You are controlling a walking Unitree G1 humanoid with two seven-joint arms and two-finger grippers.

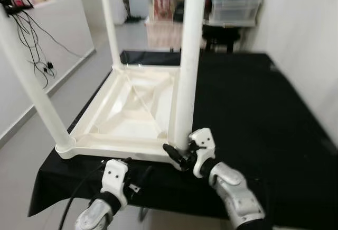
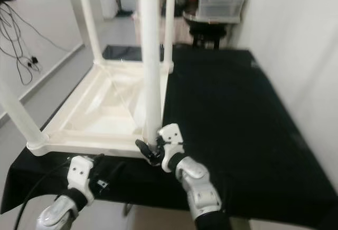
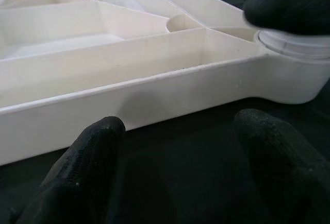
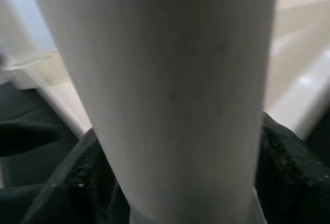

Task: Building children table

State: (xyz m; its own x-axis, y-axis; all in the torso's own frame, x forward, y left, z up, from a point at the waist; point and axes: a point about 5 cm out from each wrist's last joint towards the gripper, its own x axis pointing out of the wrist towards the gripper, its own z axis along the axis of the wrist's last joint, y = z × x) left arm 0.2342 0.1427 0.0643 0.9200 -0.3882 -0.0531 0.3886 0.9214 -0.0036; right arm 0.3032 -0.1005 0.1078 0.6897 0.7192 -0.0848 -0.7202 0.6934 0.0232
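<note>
Right wrist view: right hand (image 1: 180,155) clamps table leg (image 1: 188,71); left hand (image 3: 180,147) open, half cropped.

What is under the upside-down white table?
The upside-down white table lies on a black cloth that drapes over the surface beneath. That surface is covered, so I cannot tell what it is. The right gripper holds the near leg.

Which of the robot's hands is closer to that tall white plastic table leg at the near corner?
The right. The right hand grips the tall white plastic table leg at its base. The left hand sits open before the upturned white tabletop.
</note>
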